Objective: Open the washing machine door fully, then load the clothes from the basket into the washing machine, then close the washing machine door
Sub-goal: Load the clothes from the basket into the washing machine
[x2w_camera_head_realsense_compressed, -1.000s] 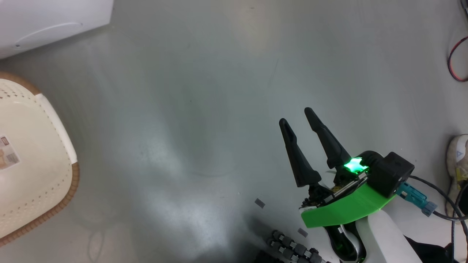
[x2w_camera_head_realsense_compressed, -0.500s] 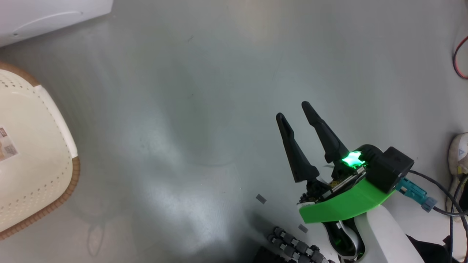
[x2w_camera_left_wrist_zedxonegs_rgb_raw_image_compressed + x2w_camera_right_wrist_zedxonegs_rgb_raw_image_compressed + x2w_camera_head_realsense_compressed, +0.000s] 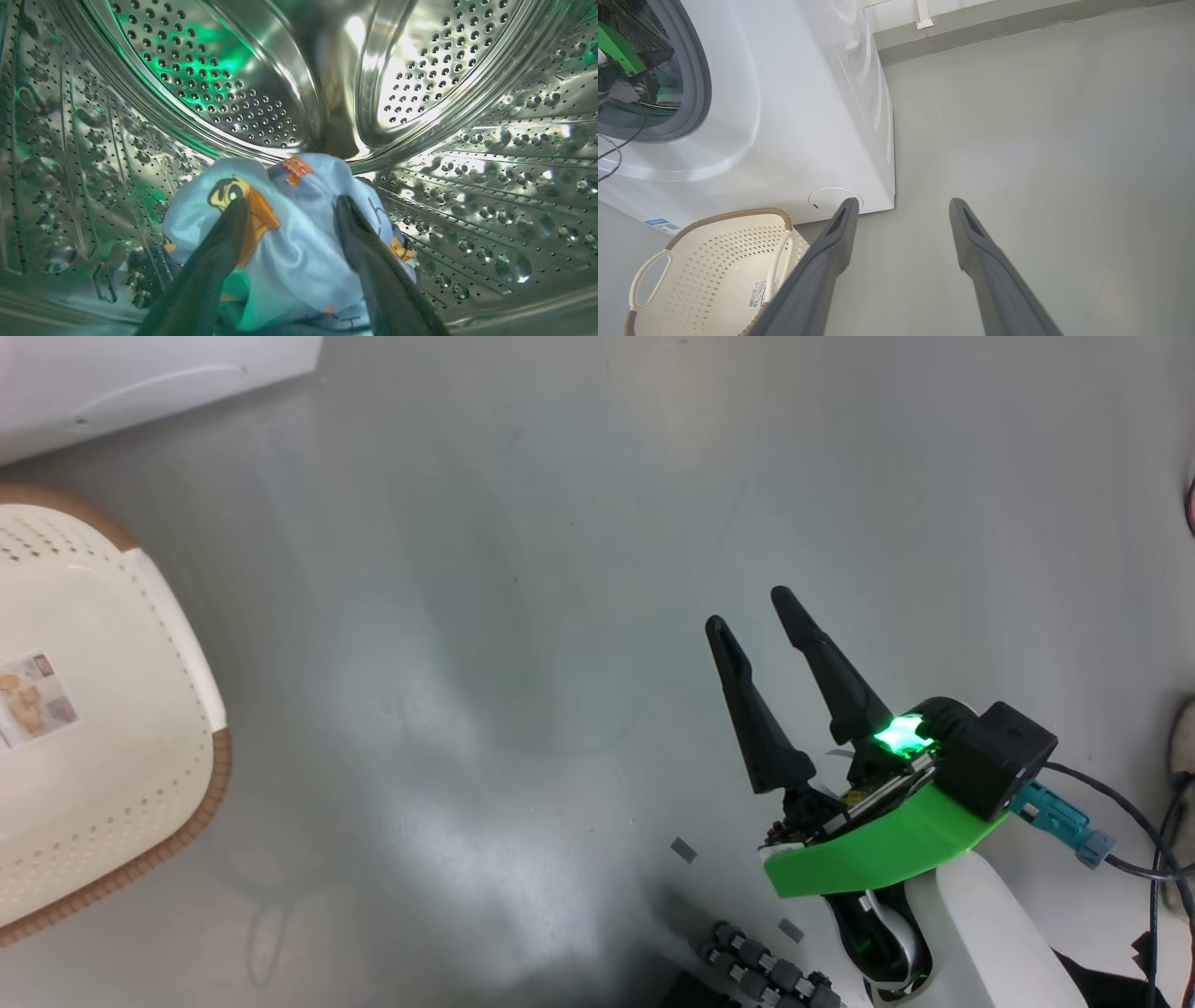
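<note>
Inside the perforated steel drum (image 3: 210,79), my left gripper (image 3: 292,205) is open, its two dark fingers spread over a light-blue bundle of clothes (image 3: 299,242) with orange-brown prints lying on the drum floor. The white washing machine (image 3: 794,116) stands with its grey gasket ring (image 3: 703,84) showing and my left arm's green part (image 3: 616,49) reaching into the opening. Its corner (image 3: 140,373) sits at the head view's top left. The washing machine door is out of view. The cream basket (image 3: 121,775) (image 3: 714,252) sits on the floor before the machine, a sticker (image 3: 759,291) inside. My right gripper (image 3: 749,611) (image 3: 902,203) hangs open over bare floor.
Grey floor (image 3: 523,616) spreads between basket and right arm. Small grey tape marks (image 3: 684,848) lie near the robot's base rollers (image 3: 766,975). A dark cable (image 3: 1120,821) trails from the right wrist. A wall base (image 3: 994,28) runs behind the machine.
The whole head picture has shifted a little, so the camera has moved. My right gripper stays open in about the same place.
</note>
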